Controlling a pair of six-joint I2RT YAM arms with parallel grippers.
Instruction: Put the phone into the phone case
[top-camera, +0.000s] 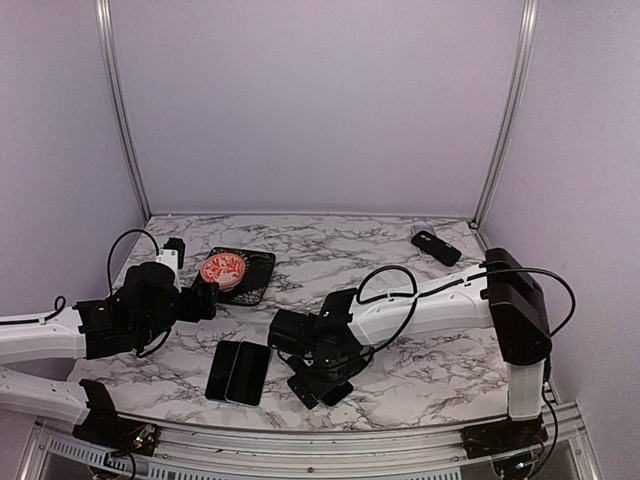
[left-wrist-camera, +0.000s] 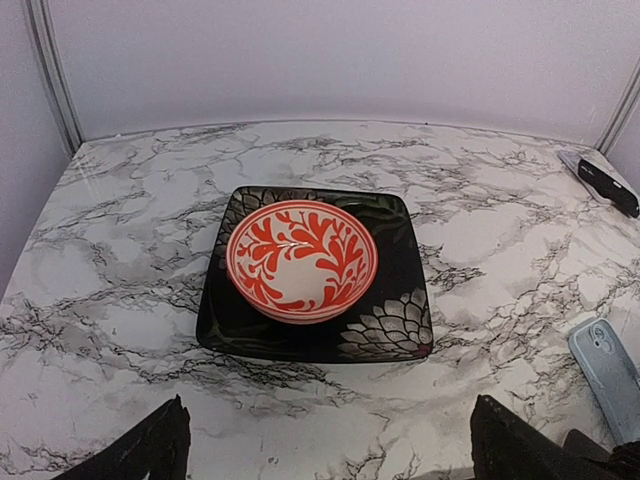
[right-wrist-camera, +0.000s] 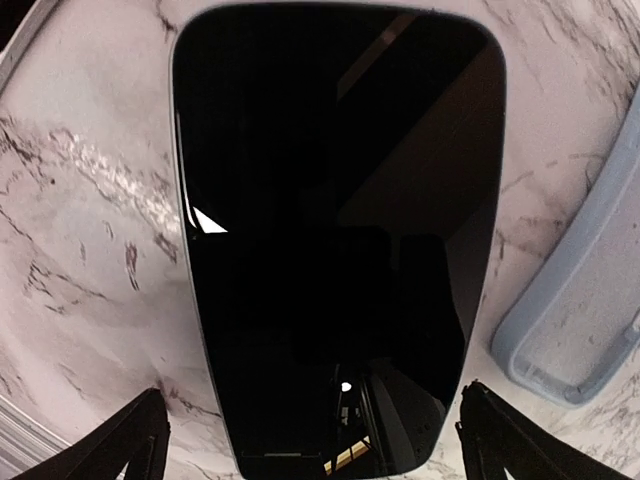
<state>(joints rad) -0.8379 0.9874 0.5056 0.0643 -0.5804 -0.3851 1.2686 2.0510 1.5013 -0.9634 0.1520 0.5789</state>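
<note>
On my right wrist camera, the glossy black rectangular phone (right-wrist-camera: 335, 230) lies screen-up on the white marble-patterned table (right-wrist-camera: 90, 200) and fills most of the frame. The pale blue soft phone case (right-wrist-camera: 585, 320) sits just beside it at 4 o'clock, apart from it and empty. The right gripper (right-wrist-camera: 312, 390) hangs over the phone's near end with its jaws spread wider than the phone, gripping nothing.

On my left wrist camera, a black square plate (left-wrist-camera: 385, 325) with silver leaf print is at centre and carries a red-and-white patterned bowl (left-wrist-camera: 300, 258). The case shows at 4 o'clock by the frame edge, and a small black oblong object (left-wrist-camera: 607, 185) lies at 2 o'clock. The left gripper (left-wrist-camera: 330, 400) has its jaws wide and holds nothing.

From the top camera, two dark slabs lie side by side at 7 o'clock of the table. I cannot tell which is the phone. The plate is at 9 o'clock by the left gripper, and the oblong object lies far back at 2 o'clock.
</note>
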